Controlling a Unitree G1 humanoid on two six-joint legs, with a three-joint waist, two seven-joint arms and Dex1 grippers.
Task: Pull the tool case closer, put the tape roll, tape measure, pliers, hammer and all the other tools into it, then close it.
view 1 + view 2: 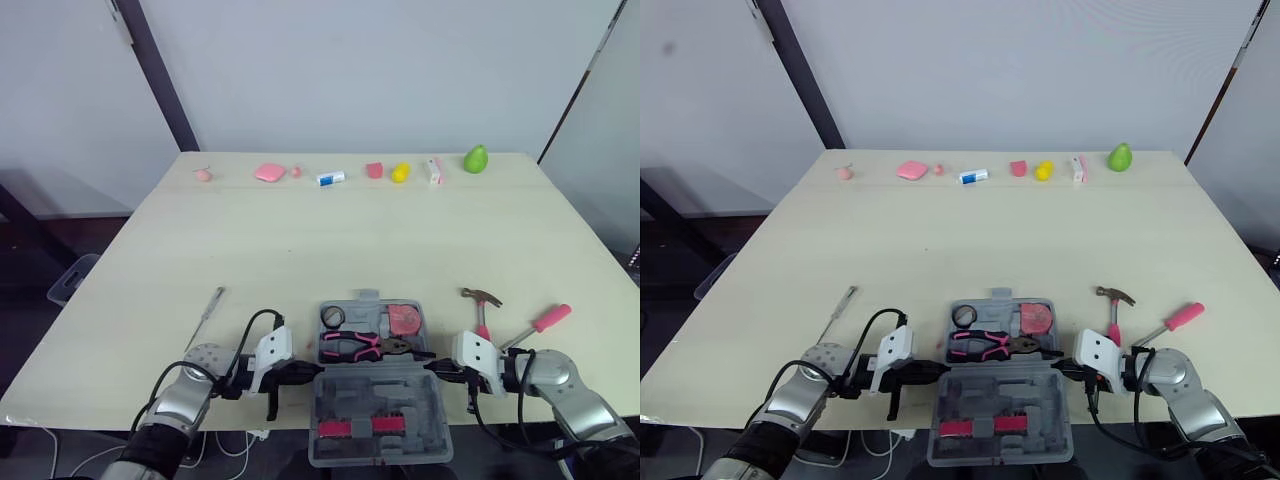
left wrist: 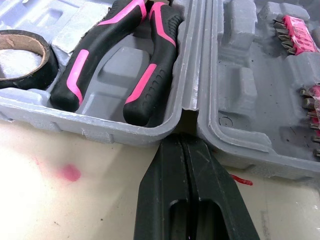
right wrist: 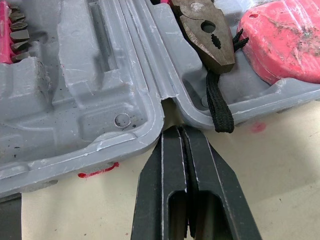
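Table (image 1: 300, 240): pale top, fills mid frame.
Tool case (image 1: 380, 410): open, lying flat, btm centre.
L gripper (image 2: 182, 142): fingers pressed together, tip at case's left hinge notch.
R gripper (image 3: 176, 132): fingers pressed together, tip at right hinge notch.
Hammer (image 1: 482, 305): on table, lower right, near case.
Pliers (image 1: 360, 346): in case, across its middle.
Tape measure (image 1: 404, 319): in case, upper-right pocket.
Tape roll (image 1: 333, 316): in case, upper-left pocket.

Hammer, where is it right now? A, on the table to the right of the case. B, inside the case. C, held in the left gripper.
A: the hammer lies on the table just right of the open case.
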